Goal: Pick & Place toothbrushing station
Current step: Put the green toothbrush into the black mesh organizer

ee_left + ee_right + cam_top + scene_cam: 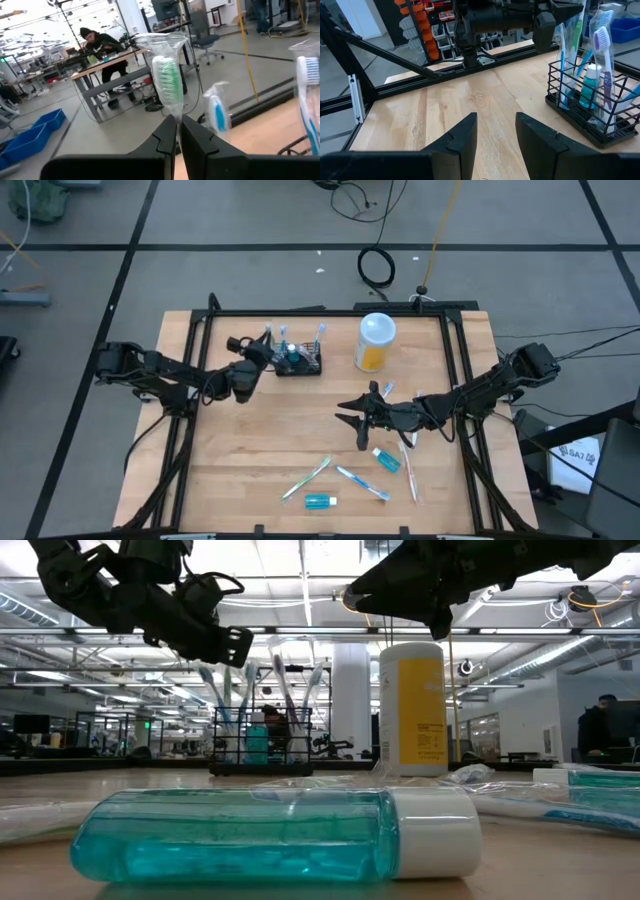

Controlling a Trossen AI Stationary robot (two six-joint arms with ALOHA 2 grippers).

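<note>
The toothbrushing station (298, 362), a small black wire rack, stands at the table's far middle. It holds several upright toothbrushes and a small teal bottle (590, 80). My left gripper (263, 351) is level at the rack's left side. It is shut on a wrapped toothbrush with green bristles (167, 82). My right gripper (350, 418) hovers open over the table's middle, to the right and near side of the rack (587, 107). Nothing is between its fingers (495, 132). My left gripper pinches the clear wrapper just below the toothbrush's head (176, 116) between its two fingertips, coming level from the table's left. The head stands upright above the fingers. They hide the handle below, so where its lower end rests cannot be told.
A tall white-lidded container with orange contents (375, 340) stands right of the rack. Loose toothbrushes (306, 479) (362, 483) and small blue bottles (320, 501) (386, 459) lie near the table's front. A person sits at a desk in the room beyond (100, 45).
</note>
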